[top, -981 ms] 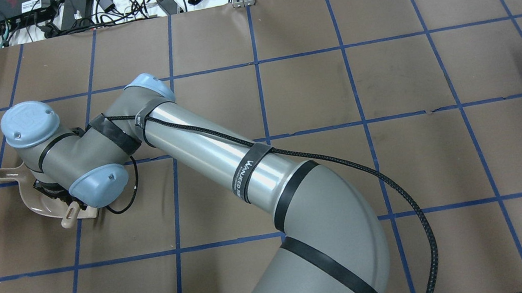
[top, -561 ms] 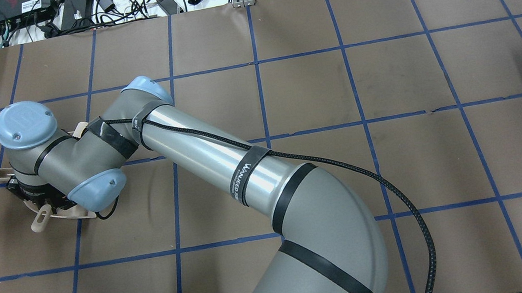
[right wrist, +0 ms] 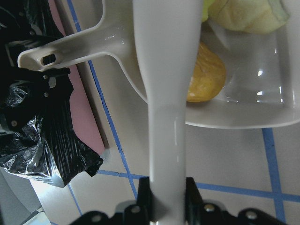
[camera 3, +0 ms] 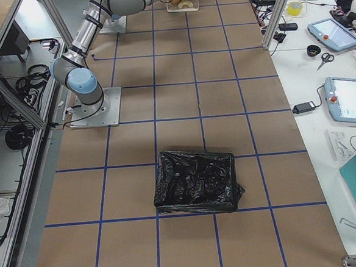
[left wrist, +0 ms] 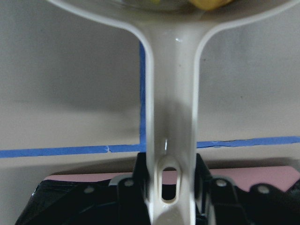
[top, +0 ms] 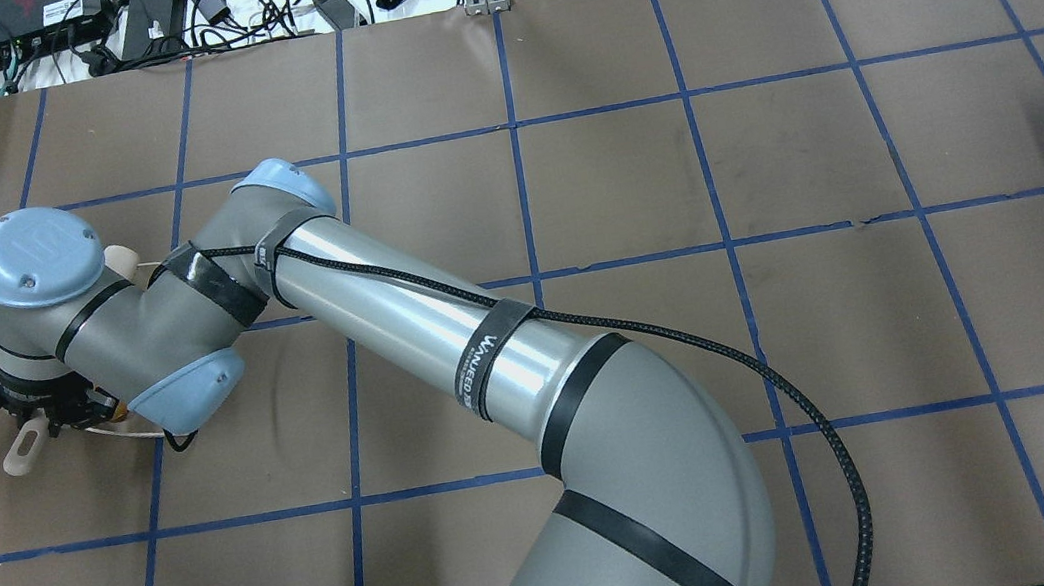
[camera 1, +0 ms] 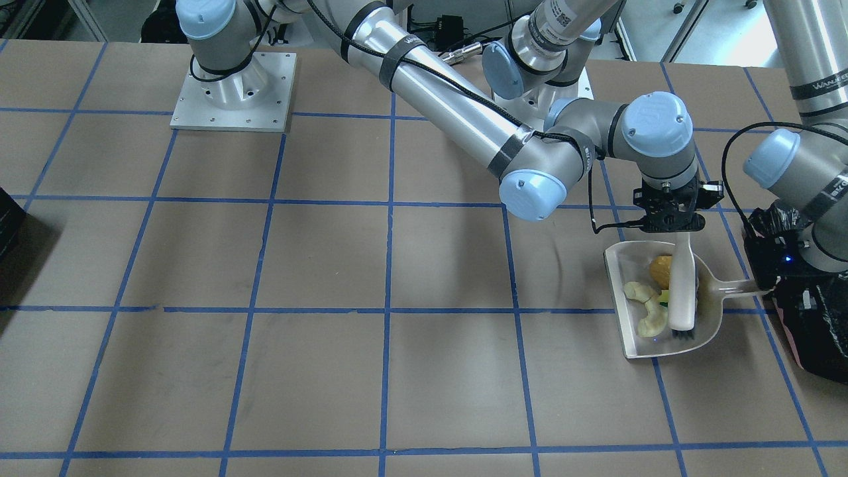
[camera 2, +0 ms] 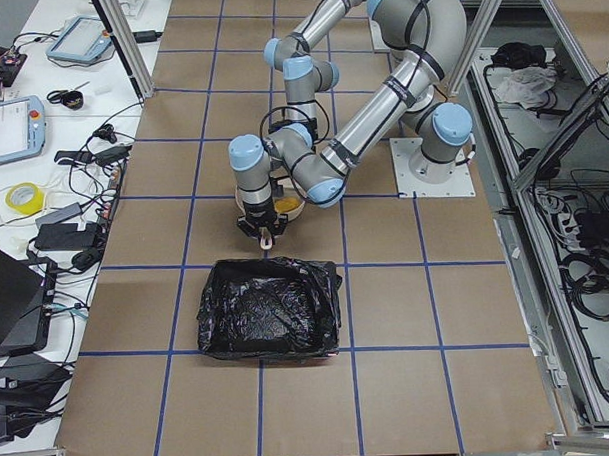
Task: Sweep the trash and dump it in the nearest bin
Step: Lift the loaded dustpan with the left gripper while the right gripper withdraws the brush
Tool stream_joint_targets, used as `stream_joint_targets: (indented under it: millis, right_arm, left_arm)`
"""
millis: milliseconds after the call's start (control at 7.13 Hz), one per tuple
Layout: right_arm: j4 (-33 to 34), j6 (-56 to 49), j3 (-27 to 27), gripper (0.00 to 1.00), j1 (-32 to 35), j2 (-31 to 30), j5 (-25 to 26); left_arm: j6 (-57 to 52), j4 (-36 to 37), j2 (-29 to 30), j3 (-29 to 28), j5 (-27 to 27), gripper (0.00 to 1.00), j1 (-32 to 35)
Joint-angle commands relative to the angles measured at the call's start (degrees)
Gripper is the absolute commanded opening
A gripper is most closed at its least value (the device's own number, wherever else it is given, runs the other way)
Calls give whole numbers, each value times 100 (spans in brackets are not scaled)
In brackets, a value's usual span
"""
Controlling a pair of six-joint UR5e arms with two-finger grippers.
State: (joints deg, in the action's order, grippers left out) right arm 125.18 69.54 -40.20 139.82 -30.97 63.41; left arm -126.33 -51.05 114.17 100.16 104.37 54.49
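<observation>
trash in dustpan, beside the pink-sided bin

item. trash [camera 1: 646, 310]: pale yellow, yellow-green and orange pieces, all lying inside the cream dustpan [camera 1: 706, 317]. sweeping was judged done, dumping not yet begun.

holding. the left gripper [left wrist: 169, 182] was closed narrow on the dustpan handle [left wrist: 171, 108], just above its hanging slot. the pan lay low and level over the tabletop [camera 1: 331, 265], probably so nothing rolled out. its open lip faced away from the bin [camera 1: 818, 331] and its handle pointed toward it. the right gripper [right wrist: 166, 197] was clamped on the stem of the white brush [camera 1: 682, 291]. the brush lay along the pan with its dark bristles at one corner. this was judged no guard, the pieces lying on its open-lip side.

location. the pan sat at the robot's left end of the tabletop, just beside the bin. the bin's pink side and crinkled black liner showed directly behind the handle.

surroundings. blue tape lines [camera 1: 387, 265] crossed the brown tabletop. a second black-bagged container [camera 3: 196, 181] stood at the opposite end, well apart, so it was not the nearest.

obstructions. the right arm reached across and its wrist hung directly over the pan, hiding it from overhead. the brush would likely need to lift clear before any tipping. the bin's near wall stood between pan and opening, so a raise and turn seemed necessary.
</observation>
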Motion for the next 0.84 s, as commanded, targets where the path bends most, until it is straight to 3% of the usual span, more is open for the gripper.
stream_joint_targets:
  millis: [0, 280, 421, 701]
  right_arm:
    - [-875, -317, -67, 0, -138, -538, 180]
    - [-2332, -711, -76, 0, -419, -1380, 461]
    - [-2923, -984, -84, 0, -542, -1672, 862]
    - [-3838, -1589, -119, 0, -893, -1920, 1241]
  left_arm:
    - [3, -19, 9, -14, -30, 0, 0]
    - [194, -524, -148, -84, -598, 0, -9]
    - [379, -659, -210, -93, -628, 0, -17]
    - [503, -1009, -298, -328, -847, 0, -192]
